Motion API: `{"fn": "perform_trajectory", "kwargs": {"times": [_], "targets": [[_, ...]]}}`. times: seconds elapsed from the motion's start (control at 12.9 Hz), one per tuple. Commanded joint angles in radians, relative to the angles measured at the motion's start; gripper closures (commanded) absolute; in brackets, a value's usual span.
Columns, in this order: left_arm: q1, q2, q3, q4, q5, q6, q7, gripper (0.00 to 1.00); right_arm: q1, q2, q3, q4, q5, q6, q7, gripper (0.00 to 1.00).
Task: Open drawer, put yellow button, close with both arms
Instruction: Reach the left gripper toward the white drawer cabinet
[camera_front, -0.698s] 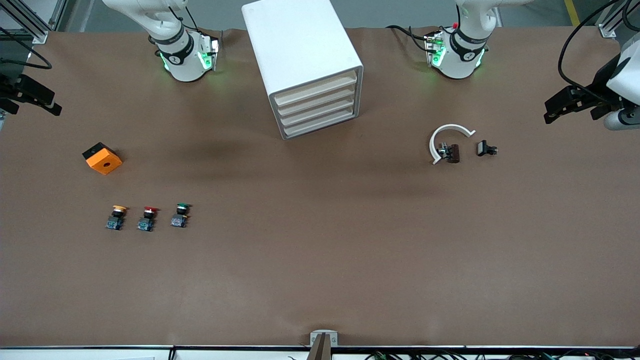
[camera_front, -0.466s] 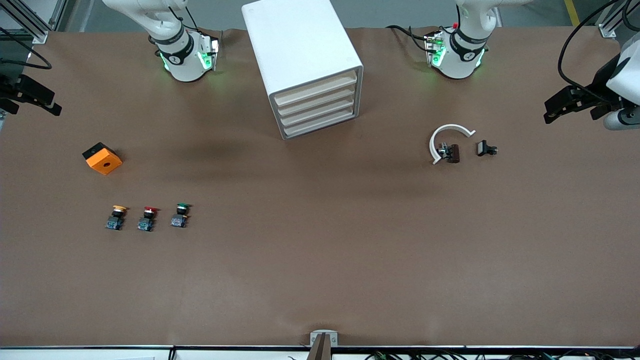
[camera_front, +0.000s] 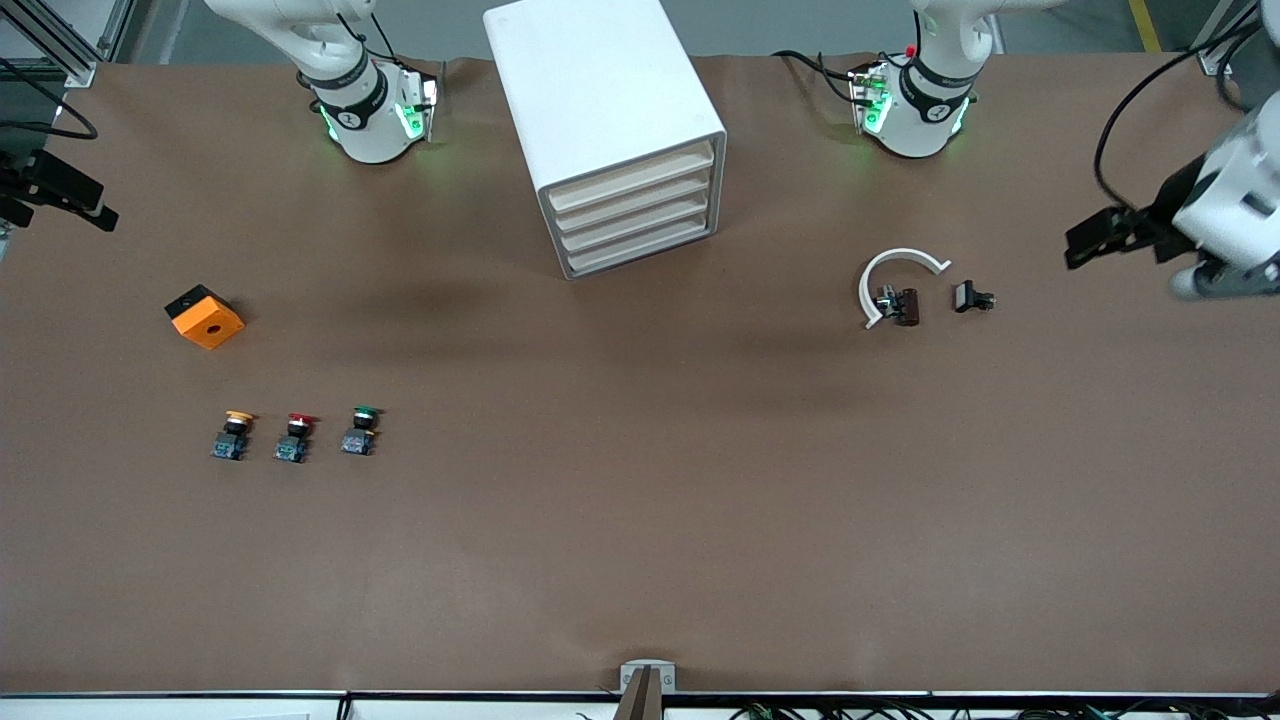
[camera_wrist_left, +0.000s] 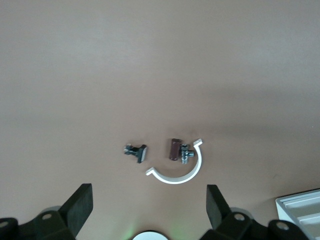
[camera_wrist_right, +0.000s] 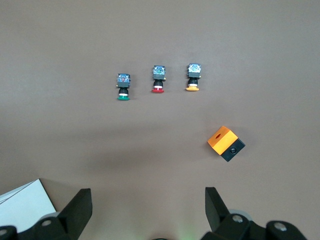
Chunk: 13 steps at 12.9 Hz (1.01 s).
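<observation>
The white cabinet stands at the middle of the table near the arms' bases, and its topmost drawer is shut. The yellow button stands toward the right arm's end, beside a red-capped button and a green-capped button; it also shows in the right wrist view. My right gripper is open and empty, high over the table's edge at its arm's end. My left gripper is open and empty, high over its own end of the table.
An orange and black block lies farther from the front camera than the buttons. A white curved clip, a brown part and a small black part lie toward the left arm's end.
My left gripper has moved a little toward the table's middle and lower in the front view. My right gripper has barely shifted. Nothing on the table moved.
</observation>
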<state>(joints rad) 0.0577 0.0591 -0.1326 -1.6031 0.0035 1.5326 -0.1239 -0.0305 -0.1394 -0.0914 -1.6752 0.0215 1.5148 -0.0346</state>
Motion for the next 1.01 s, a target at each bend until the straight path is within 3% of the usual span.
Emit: {"fn": "perform_trajectory", "kwargs": {"times": [0.0, 0.39, 0.7, 0.93], "targets": [[-0.018, 0.118, -0.021, 0.020, -0.045, 0.063, -0.114, 0.00, -0.011, -0.022, 0.013, -0.020, 0.014, 0.002, 0.027, 0.00], [-0.159, 0.292, -0.027, 0.025, -0.069, 0.130, -0.543, 0.00, -0.008, -0.019, 0.015, -0.017, 0.009, 0.007, 0.027, 0.00], [-0.281, 0.366, -0.027, 0.037, -0.186, 0.127, -1.010, 0.00, -0.014, -0.017, 0.012, -0.015, 0.005, 0.008, -0.019, 0.00], [-0.302, 0.444, -0.027, 0.106, -0.344, 0.097, -1.391, 0.00, -0.014, -0.019, 0.012, -0.015, 0.005, 0.008, -0.018, 0.00]]}}
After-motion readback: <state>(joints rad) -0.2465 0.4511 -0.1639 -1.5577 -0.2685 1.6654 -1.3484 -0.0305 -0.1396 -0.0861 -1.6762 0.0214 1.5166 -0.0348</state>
